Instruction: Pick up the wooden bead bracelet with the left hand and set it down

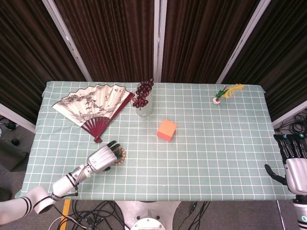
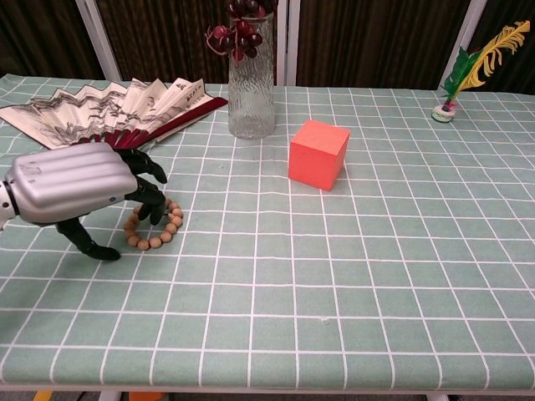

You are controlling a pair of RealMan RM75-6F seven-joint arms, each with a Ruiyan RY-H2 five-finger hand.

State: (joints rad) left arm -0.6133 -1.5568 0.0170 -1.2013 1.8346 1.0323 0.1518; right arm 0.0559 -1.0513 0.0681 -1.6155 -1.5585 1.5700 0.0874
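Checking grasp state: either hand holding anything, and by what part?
Nothing held. Left hand hovers over the bracelet, which lies flat on the table; contact unclear. Right hand is open.

My left hand [image 2: 79,188] has a silver-grey ribbed back, like a row of rounded ridges, and black fingers [image 2: 149,199] with a black thumb. At the lower left of the head view I see its wrist banded in silver and black, joining a white rounded forearm [image 1: 21,207]. My right hand [image 1: 293,165], at the lower right edge, shows the same silver shell and black fingers.
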